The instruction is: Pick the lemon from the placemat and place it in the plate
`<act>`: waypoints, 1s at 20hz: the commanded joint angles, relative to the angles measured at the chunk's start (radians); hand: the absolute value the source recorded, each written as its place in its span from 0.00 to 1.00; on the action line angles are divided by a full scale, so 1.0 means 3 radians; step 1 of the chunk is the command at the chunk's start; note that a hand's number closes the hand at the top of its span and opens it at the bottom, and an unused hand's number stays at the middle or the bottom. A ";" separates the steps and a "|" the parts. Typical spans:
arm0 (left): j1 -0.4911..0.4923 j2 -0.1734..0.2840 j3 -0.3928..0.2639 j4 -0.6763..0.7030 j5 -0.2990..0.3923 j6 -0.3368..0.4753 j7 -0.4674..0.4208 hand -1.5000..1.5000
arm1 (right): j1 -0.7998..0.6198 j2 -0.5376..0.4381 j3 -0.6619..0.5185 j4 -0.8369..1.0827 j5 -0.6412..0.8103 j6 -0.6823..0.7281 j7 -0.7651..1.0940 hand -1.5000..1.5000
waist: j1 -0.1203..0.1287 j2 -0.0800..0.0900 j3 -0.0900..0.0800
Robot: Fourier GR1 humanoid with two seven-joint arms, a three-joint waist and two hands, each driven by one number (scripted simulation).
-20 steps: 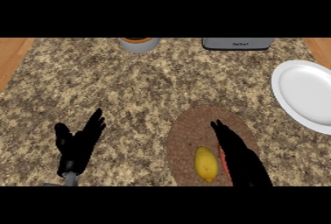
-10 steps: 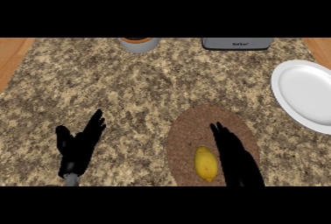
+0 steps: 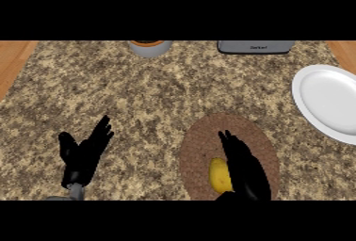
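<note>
1. Head view, lower right of the frame: our right hand (image 3: 245,169) lies over the round brown placemat (image 3: 201,141), fingers straight and close together, pointing toward the top of the frame.
2. Just at its left side lies the lemon (image 3: 219,175), yellow and oblong, on the lower half of the placemat. The hand's edge seems to touch the fruit, though we cannot tell for sure from this angle; the fingers are not curled round it.
3. Lower left of the frame: our left hand (image 3: 83,153) is held open, fingers spread and angled up to the right, thumb apart, over the speckled counter (image 3: 139,94). It holds nothing and is well apart from the placemat.
4. Right edge, mid-height: the white plate (image 3: 327,101) sits on the counter, partly cut off by the frame, near the placemat's upper right but not touching it.
5. Top edge, left of centre: a grey pot (image 3: 149,47) with an orange inside, only partly in view.
6. Top edge, right of centre: a grey flat device (image 3: 255,46), cut off by the frame.
</note>
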 commanded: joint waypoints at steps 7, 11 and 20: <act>-0.0002 -0.0148 0.0001 -0.0005 -0.0175 0.0030 0.0045 0.50 | -0.0073 -0.0016 0.0073 0.0396 0.0352 0.0044 -0.0384 1.00 | -0.0003 0.0006 -0.0008; -0.0056 -0.0078 0.0191 0.0054 -0.0075 -0.0119 0.0097 0.50 | 0.0135 0.0011 0.0174 0.0164 0.0569 -0.0020 -0.0321 1.00 | -0.0009 0.0005 -0.0008; 0.0072 -0.0131 0.0111 -0.0020 -0.0166 -0.0122 -0.0002 0.50 | -0.0570 0.0466 -0.0478 0.0721 0.0822 -0.0549 0.0062 1.00 | 0.0020 0.0009 -0.0008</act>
